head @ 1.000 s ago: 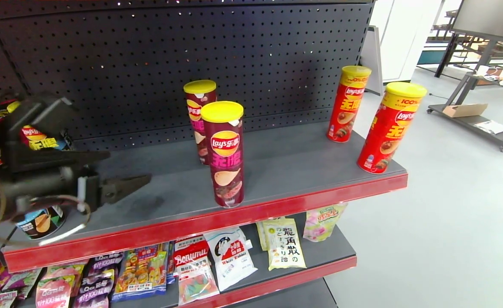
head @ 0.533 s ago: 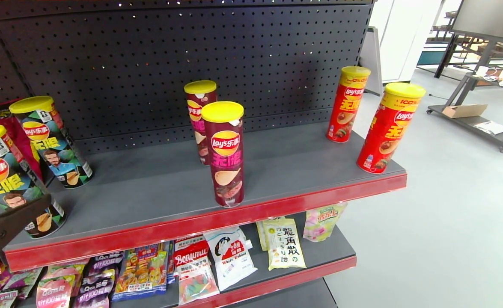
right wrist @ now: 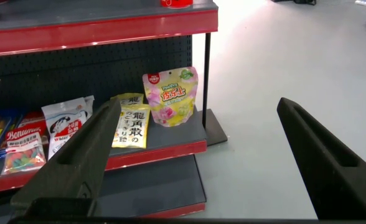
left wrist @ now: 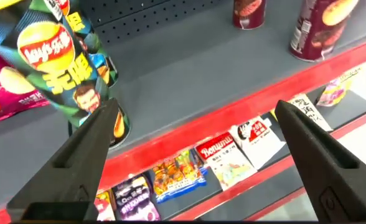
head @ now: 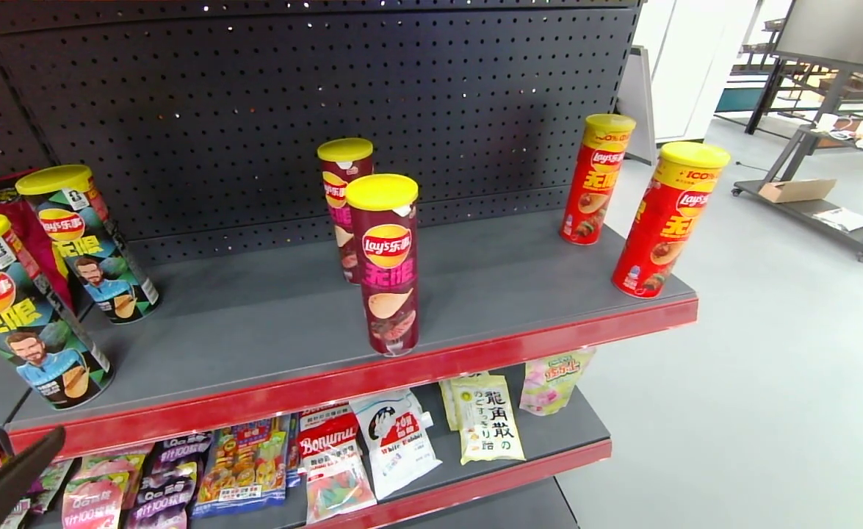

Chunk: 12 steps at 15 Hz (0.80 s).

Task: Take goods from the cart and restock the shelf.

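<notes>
Shelf (head: 490, 279): grey deck, red lip, black pegboard (head: 255, 110) behind.
Head view: upright yellow-lidded cans; green pair (head: 31, 308) at 9 o'clock, maroon pair (head: 387, 264) central, red pair (head: 666, 220) at 2 o'clock.
Left wrist view: left gripper (left wrist: 195, 106) spread, empty, near green can (left wrist: 65, 56).
Right wrist view: right gripper (right wrist: 198, 102) spread, empty, facing lower-tier snack bags (right wrist: 130, 121).

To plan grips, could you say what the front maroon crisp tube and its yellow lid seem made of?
Front maroon cylindrical tube: probably card, glossy printed wrap all round. Round yellow lid: likely matte plastic, its rim overhanging the tube.
</notes>
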### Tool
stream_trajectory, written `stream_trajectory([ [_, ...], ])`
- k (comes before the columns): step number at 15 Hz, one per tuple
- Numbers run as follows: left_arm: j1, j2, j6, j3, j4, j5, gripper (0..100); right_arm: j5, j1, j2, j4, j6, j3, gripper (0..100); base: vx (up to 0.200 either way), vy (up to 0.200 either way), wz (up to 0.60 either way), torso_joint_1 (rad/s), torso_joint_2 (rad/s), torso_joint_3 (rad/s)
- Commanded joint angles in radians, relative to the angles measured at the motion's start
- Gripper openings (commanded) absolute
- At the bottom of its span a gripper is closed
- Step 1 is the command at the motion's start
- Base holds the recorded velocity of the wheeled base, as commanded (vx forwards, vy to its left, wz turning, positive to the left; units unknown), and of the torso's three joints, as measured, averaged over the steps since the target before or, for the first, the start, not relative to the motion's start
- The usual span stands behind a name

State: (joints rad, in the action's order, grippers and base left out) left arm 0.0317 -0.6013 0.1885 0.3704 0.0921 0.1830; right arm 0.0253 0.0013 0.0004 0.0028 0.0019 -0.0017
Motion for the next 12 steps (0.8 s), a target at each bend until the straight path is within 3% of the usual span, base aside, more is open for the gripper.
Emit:
stream_trajectory([
  [1, 0.001, 0.095, 0.002, -0.048, -0.002, 0.001, 100, 0.001, 0.0, 0.0, 0.0, 0.0, 0.0, 100, 0.0, 0.0, 0.0, 0.0, 0.0, 0.0],
  [2, -0.001, 0.118, 0.002, -0.065, -0.002, 0.001, 100, 0.001, 0.0, 0.0, 0.0, 0.0, 0.0, 100, 0.0, 0.0, 0.0, 0.0, 0.0, 0.0],
  [8, -0.003, 0.163, 0.002, -0.082, -0.002, 0.004, 100, 0.001, 0.0, 0.0, 0.0, 0.0, 0.0, 100, 0.0, 0.0, 0.6, 0.002, 0.0, 0.005],
  [12, -0.003, 0.209, -0.009, -0.11, -0.005, 0.029, 100, 0.001, 0.0, 0.0, 0.0, 0.004, 0.0, 100, 0.0, 0.0, 0.0, 0.0, 0.0, 0.0],
])
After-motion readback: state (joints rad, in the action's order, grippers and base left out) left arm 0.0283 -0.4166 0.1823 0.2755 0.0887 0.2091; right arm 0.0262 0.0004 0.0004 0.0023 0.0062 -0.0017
